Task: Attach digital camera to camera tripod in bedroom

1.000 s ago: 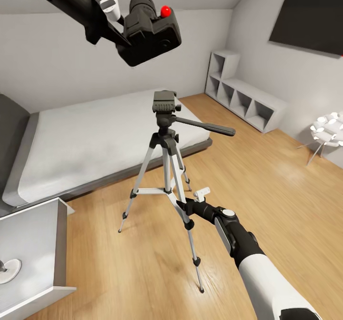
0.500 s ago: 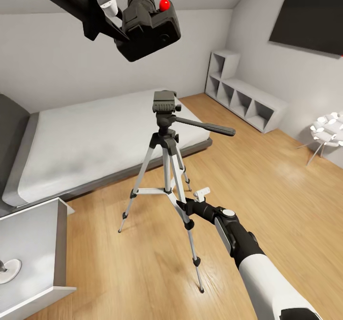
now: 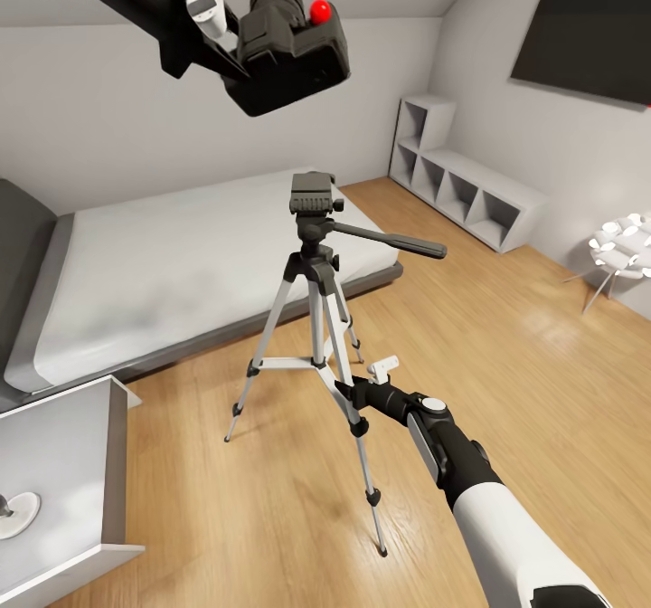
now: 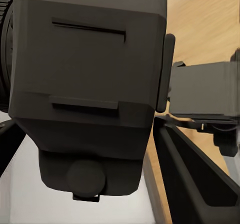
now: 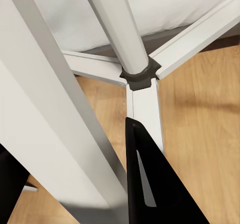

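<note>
My left gripper (image 3: 228, 54) is shut on the black digital camera (image 3: 291, 54) with its red dot (image 3: 318, 12), holding it high, above and a little left of the camera tripod's black pan head (image 3: 312, 197). The tripod (image 3: 318, 318) stands upright on the wood floor beside the bed, its long handle pointing right. In the left wrist view the camera (image 4: 90, 79) sits between dark fingers (image 4: 195, 179), with the pan head (image 4: 205, 89) beyond it. My right gripper (image 3: 349, 394) is shut on the near silver leg (image 5: 60, 134), low down by the spreader.
A grey-framed low bed (image 3: 163, 264) lies behind the tripod. White cube shelves (image 3: 466, 187) line the right wall under a dark wall panel (image 3: 588, 33). A white chair (image 3: 619, 246) stands at the far right, a white side table (image 3: 63, 481) at lower left.
My left gripper has lifted the camera slightly and shifted it a little to the right. The tripod and my right arm have stayed still.
</note>
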Controlling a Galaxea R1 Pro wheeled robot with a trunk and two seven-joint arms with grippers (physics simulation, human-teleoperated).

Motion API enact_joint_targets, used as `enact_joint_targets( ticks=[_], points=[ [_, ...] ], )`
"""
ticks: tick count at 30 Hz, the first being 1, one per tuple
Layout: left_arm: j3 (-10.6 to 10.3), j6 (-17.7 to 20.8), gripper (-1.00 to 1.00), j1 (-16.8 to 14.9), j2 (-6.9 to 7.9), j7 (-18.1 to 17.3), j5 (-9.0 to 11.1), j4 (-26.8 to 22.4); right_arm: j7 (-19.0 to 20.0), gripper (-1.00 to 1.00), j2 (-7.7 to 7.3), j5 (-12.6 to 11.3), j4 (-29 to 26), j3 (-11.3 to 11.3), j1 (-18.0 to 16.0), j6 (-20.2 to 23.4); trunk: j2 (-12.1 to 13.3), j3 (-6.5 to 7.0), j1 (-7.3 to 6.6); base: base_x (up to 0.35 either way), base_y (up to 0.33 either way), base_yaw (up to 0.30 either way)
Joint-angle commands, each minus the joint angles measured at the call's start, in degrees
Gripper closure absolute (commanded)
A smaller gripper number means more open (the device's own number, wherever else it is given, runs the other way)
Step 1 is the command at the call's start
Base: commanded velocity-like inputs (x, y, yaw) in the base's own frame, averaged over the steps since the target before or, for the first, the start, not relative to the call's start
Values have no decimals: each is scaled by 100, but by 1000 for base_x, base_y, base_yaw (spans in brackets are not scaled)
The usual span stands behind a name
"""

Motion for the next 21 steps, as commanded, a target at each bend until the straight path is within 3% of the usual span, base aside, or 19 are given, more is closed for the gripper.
enact_joint_targets(
  ticks=[1,11,12,17,21],
  points=[
    [-15,38,100,-9,8,-40,-32,-36,30,100,5,71,-4,-8,-2,36,-9,-10,4,0,0,0],
    [-212,38,100,-9,41,-281,-33,-174,30,100,5,87,-4,-9,-2,24,-9,-10,4,0,0,0],
    [-317,40,100,-9,42,-290,-32,-175,30,100,5,277,-4,-9,-2,23,-9,-10,4,0,0,0],
    [-649,47,100,-9,42,-317,-24,-150,30,100,5,276,-4,-9,-2,19,-9,-10,4,0,0,0],
    [-742,53,100,-9,34,-318,-22,-135,30,100,5,275,-4,-9,-2,18,-9,-10,4,0,0,0]
  ],
)
